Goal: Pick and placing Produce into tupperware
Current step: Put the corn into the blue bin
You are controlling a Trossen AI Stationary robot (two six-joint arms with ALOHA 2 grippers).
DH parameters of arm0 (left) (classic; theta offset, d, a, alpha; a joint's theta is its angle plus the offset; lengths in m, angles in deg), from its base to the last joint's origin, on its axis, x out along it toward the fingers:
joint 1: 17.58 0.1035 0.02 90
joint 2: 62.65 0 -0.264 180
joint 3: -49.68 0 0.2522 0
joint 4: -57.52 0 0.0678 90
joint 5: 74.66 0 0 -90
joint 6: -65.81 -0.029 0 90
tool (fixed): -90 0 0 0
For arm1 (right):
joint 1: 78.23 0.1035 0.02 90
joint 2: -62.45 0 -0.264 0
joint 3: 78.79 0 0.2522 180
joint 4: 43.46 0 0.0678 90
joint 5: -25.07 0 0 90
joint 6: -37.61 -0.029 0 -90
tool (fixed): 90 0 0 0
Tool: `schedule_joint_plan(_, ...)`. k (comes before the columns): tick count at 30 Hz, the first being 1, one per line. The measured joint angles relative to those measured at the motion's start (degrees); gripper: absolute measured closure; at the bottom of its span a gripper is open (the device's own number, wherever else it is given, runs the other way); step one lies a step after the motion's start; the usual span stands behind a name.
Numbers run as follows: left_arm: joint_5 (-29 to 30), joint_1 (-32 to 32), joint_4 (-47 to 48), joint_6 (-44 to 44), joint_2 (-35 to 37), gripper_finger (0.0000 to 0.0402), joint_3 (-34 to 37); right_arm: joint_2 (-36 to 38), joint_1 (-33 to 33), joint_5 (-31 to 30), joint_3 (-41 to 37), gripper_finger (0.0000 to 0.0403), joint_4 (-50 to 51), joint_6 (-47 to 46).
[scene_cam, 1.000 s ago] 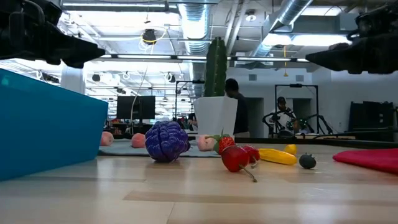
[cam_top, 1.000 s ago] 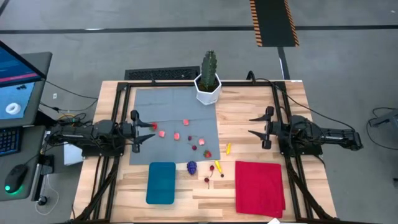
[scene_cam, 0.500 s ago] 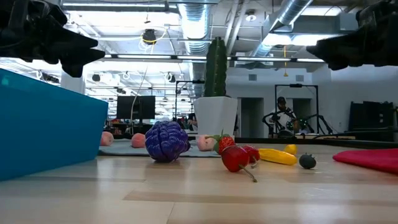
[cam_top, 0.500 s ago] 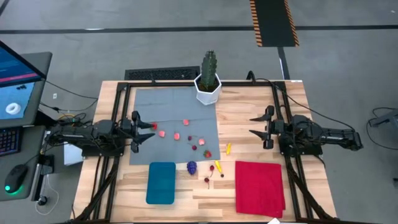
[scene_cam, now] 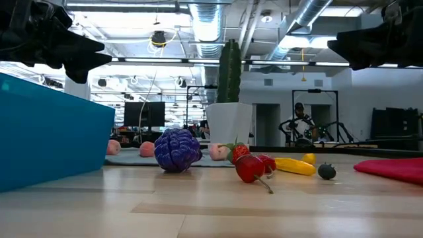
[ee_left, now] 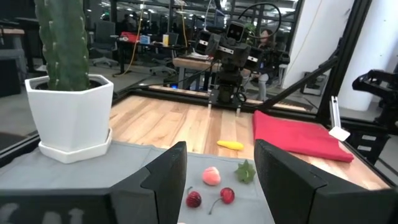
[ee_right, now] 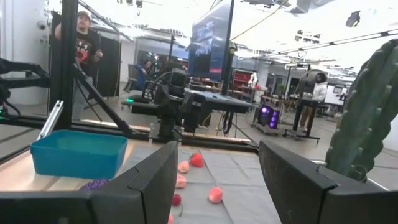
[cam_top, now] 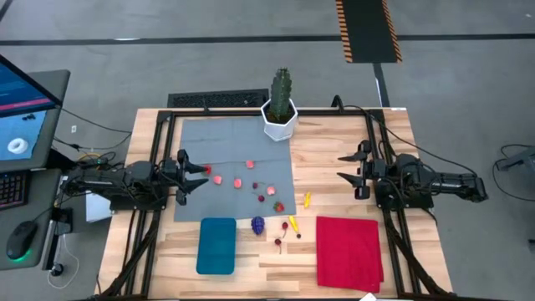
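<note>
The teal tupperware (cam_top: 216,245) rests flat on the wood near the table's near edge; it also shows in the low view (scene_cam: 46,135). The produce lies scattered: pink pieces (cam_top: 218,179) and cherries (cam_top: 260,189) on the grey mat, the purple grape bunch (cam_top: 257,224) and a yellow piece (cam_top: 292,223) on the wood. My left gripper (cam_top: 203,177) hovers open over the mat's left edge. Its wrist view looks between the fingers (ee_left: 165,180) at a pink piece (ee_left: 211,176). My right gripper (cam_top: 339,166) hovers open over bare wood on the table's right side.
A green cactus in a white pot (cam_top: 280,107) stands at the mat's far edge. A red cloth (cam_top: 349,251) lies flat by the near right corner. A black frame (cam_top: 159,167) runs along the table's sides. People stand in the room beyond the table.
My right gripper has risen a little, still open. In the low view a person behind the cactus pot has walked out of sight. The produce and the tupperware have not moved.
</note>
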Motion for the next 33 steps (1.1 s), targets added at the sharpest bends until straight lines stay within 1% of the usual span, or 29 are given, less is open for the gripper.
schedule_joint_plan(33, 0.0, 0.0, 0.4, -0.1, 0.0, 0.0223, 0.0, 0.0, 0.0, 0.0, 0.0, 0.0154, 0.5, 0.0)
